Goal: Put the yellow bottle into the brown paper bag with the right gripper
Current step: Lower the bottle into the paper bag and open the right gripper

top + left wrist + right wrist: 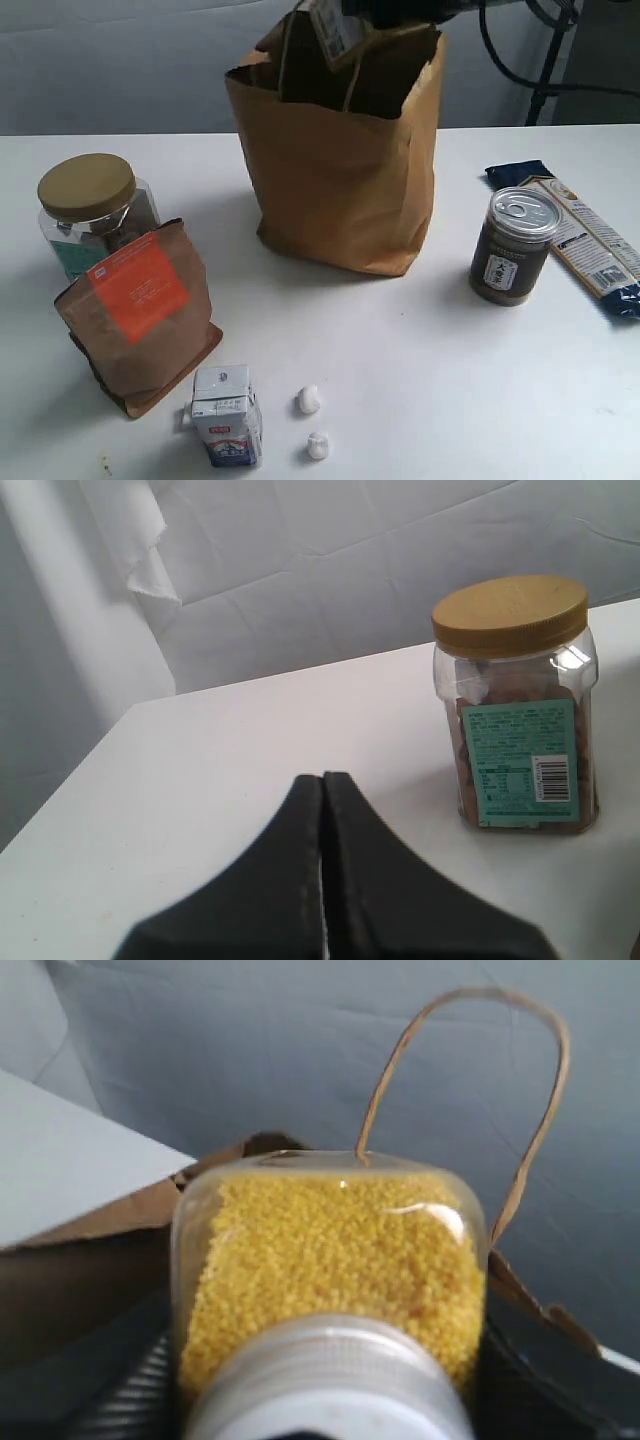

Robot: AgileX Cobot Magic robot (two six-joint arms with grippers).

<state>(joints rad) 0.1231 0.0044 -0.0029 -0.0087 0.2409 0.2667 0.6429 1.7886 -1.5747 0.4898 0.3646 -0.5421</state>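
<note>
right end effector (395, 12) clamped on yellow bottle (330, 1250) over brown paper bag (340, 190); left end effector (322, 850) together.

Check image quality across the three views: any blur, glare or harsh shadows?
Right wrist view: the yellow bottle fills the frame at close range, and its white cap is the most blurred part. Left wrist view: the left gripper is dark and soft near the lens, and there is a small glare on the jar. Exterior view: even light and soft shadows, with the brown paper bag in focus.
</note>
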